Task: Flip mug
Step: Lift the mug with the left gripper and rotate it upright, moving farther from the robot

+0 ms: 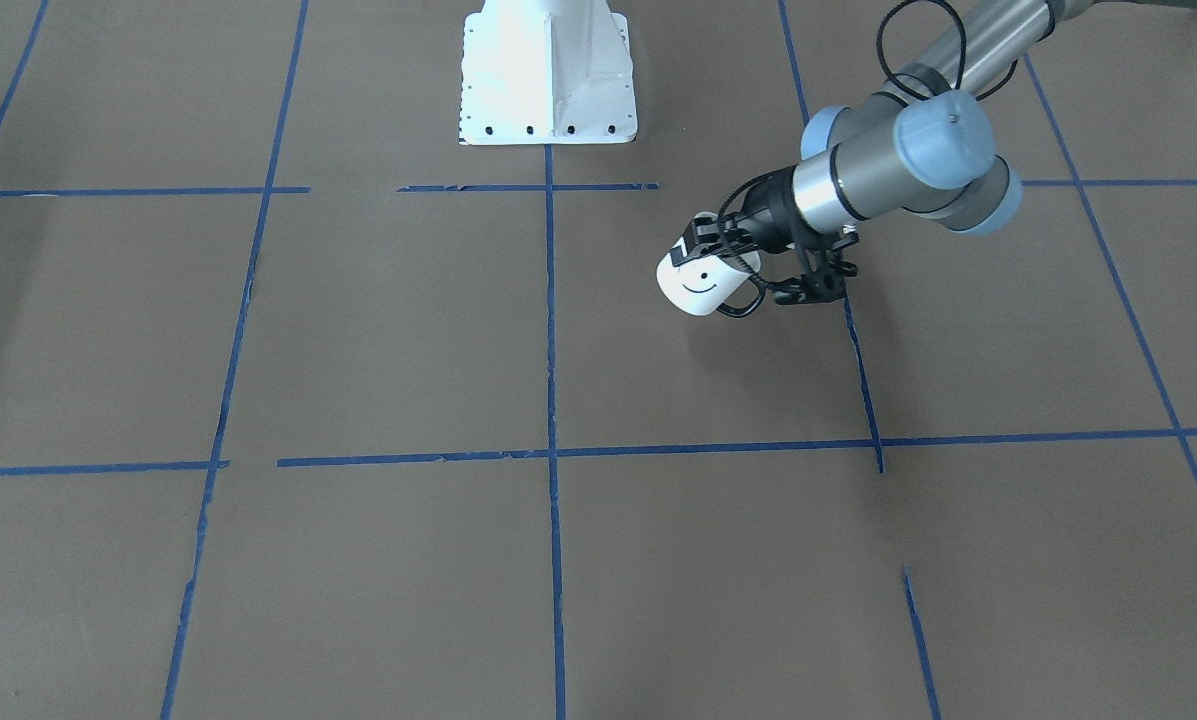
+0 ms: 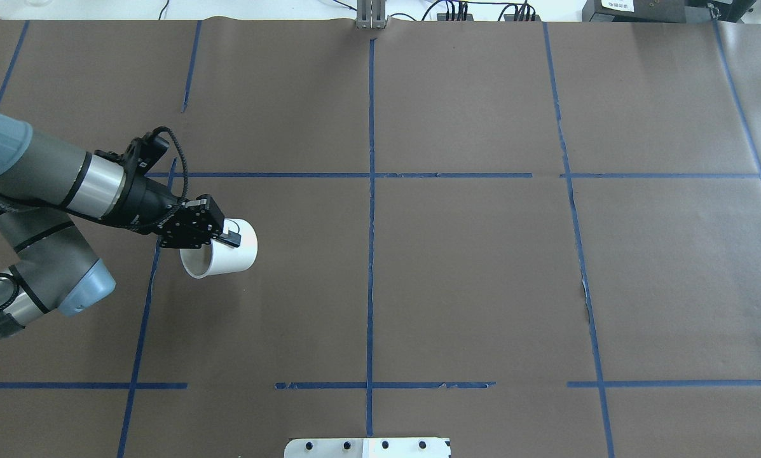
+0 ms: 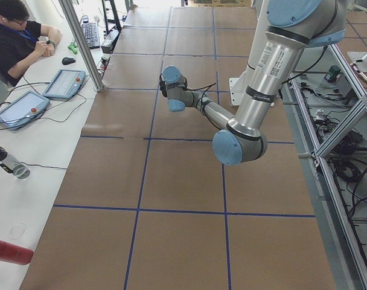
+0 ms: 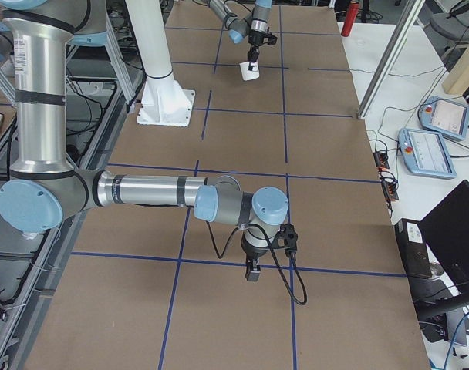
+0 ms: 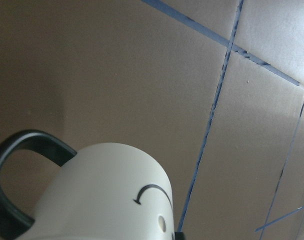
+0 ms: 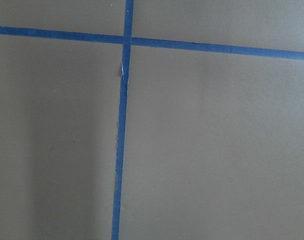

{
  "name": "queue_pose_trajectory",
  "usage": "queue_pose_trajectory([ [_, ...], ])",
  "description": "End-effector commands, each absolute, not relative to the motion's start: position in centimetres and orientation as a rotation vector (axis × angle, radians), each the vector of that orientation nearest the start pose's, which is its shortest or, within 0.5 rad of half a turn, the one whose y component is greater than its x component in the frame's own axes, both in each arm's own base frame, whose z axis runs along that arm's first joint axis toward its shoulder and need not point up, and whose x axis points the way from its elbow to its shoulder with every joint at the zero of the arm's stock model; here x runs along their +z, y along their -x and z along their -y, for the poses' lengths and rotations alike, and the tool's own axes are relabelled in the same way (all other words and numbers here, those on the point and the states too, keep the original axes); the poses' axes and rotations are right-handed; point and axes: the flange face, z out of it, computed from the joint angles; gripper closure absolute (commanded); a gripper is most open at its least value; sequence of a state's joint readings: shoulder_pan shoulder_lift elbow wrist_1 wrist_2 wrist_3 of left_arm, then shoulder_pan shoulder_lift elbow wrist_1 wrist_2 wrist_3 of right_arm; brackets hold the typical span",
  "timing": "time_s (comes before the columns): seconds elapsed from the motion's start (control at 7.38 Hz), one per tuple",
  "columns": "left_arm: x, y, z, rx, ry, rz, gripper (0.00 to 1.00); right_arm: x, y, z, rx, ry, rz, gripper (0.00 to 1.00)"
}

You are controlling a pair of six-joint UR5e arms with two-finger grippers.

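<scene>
The white mug (image 2: 235,256) with a black smiley face (image 1: 700,286) is held by my left gripper (image 2: 220,238), which is shut on its rim. The mug is tilted nearly onto its side, its open mouth toward the robot, and is well above the brown table. Its black handle (image 5: 14,165) shows in the left wrist view beside the mug body (image 5: 107,195). The mug shows small and far in the exterior right view (image 4: 251,73). My right gripper (image 4: 252,271) shows only there, well above the table; I cannot tell if it is open.
The white robot base (image 1: 548,90) stands at the table's robot side. Blue tape lines (image 2: 370,191) divide the brown table cover. A side bench holds tablets (image 3: 63,83) and a red bottle (image 3: 11,251); a person (image 3: 14,36) sits there.
</scene>
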State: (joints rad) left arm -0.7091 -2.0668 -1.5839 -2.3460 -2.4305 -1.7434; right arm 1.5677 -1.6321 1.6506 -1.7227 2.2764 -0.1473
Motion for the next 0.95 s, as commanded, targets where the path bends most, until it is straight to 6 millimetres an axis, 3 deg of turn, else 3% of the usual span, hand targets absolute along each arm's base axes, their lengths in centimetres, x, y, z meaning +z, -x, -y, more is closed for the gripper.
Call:
queue_pose_trajectory([
  [0.0,17.8,-51.1,45.0,-0.261,0.512,-1.131,1.00,66.8,-6.7,45.5,-0.097,0.077,0.712,0.00],
  [0.14,14.8,-53.8,44.3,-0.293,0.519,-1.073,1.00,66.8,-6.7,45.5,-0.097,0.077,0.712,0.00],
  [0.27,13.4,-57.0,44.5,-0.310,0.555,-1.016,1.00,66.8,-6.8,45.5,-0.095,0.076,0.712,0.00],
  [0.41,13.6,-60.1,44.3,-0.323,0.586,-0.969,1.00,66.8,-6.7,45.5,-0.097,0.077,0.712,0.00],
  [0.81,15.1,-61.2,44.8,-0.351,0.538,-0.944,1.00,66.8,-6.7,45.5,-0.097,0.077,0.712,0.00],
])
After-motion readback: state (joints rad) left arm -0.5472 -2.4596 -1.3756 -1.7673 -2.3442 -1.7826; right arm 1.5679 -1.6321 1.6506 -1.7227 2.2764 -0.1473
